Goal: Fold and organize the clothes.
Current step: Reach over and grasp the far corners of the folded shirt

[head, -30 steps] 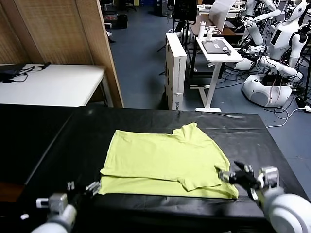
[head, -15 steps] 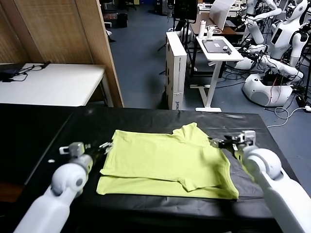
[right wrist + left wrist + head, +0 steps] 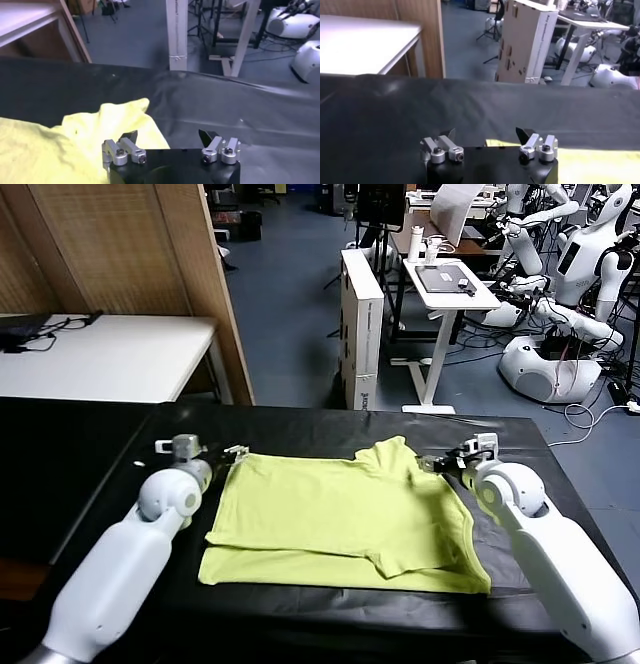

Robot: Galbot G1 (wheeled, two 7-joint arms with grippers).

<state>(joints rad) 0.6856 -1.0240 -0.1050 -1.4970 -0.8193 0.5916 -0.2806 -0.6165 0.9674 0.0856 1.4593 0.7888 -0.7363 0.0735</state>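
Note:
A lime T-shirt (image 3: 340,519) lies partly folded on the black table (image 3: 100,474), one sleeve sticking up at its far edge. My left gripper (image 3: 237,452) is open at the shirt's far left corner; in the left wrist view the gripper (image 3: 485,133) hovers over black cloth with a sliver of the shirt (image 3: 590,165) beside its right finger. My right gripper (image 3: 432,463) is open at the shirt's far right edge, beside the sleeve; in the right wrist view the gripper (image 3: 167,135) has the yellow fabric (image 3: 75,140) under one finger. Neither holds anything.
A white table (image 3: 110,359) stands back left beside wooden panels. A tall white box (image 3: 362,324), a white desk (image 3: 450,289) and other robots (image 3: 560,294) stand beyond the table's far edge. Bare black table flanks the shirt.
Both arms have swung from the near edge of the table up to the shirt's far corners. The shirt has not moved.

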